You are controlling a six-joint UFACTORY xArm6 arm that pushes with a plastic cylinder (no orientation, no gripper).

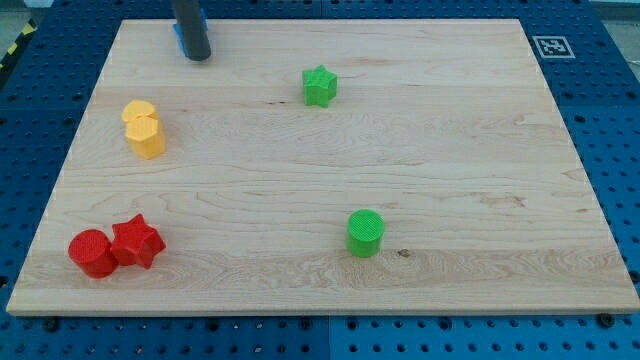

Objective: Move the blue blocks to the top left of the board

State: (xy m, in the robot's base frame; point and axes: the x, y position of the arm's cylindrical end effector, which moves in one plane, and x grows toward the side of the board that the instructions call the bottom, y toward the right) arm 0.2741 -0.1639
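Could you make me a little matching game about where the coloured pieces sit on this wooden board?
Things:
1. green star
2. green cylinder
3. yellow blocks
4. red star

Places:
A. view's left edge, upper half
B. bottom left, touching the red cylinder
C. upper middle
D. lower middle

Pairs: 1-C, 2-D, 3-A, 4-B.

My tip is at the top left, against a blue block it mostly hides.
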